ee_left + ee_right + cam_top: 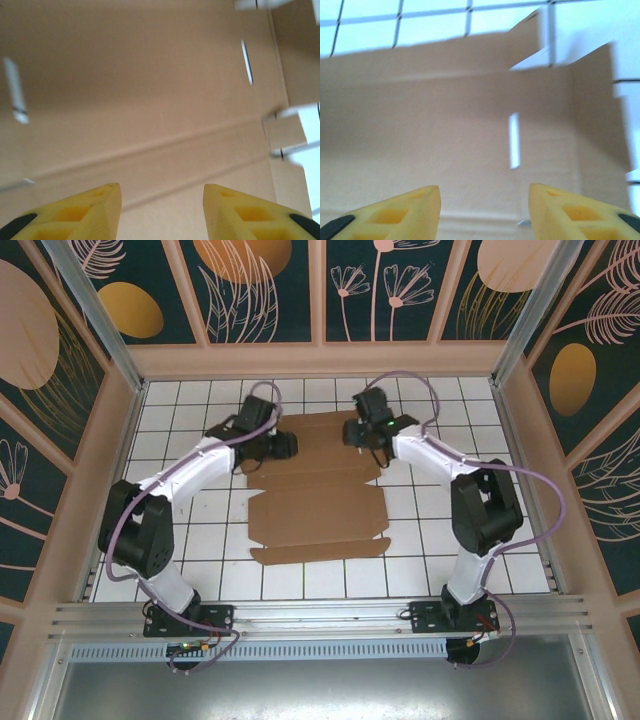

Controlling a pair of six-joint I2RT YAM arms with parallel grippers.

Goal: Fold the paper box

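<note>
Your left gripper [284, 447] is hovering over the far left of the box [318, 512], fingers [105, 202] apart and holding nothing. The box is lying as a mostly flat sheet on the table [200, 540], seemingly with some flaps raised at the far end, so most of the folding is waiting for you. Your right gripper [362, 433] is hovering over its far right, fingers [422, 205] likewise apart.

Lab cell: panel walls [255, 300], tiled table [180, 400]

One paper box [318, 495] is seen on one tiled table [200, 570]. Two grippers are counted: left gripper [162, 192], right gripper [485, 194].
</note>
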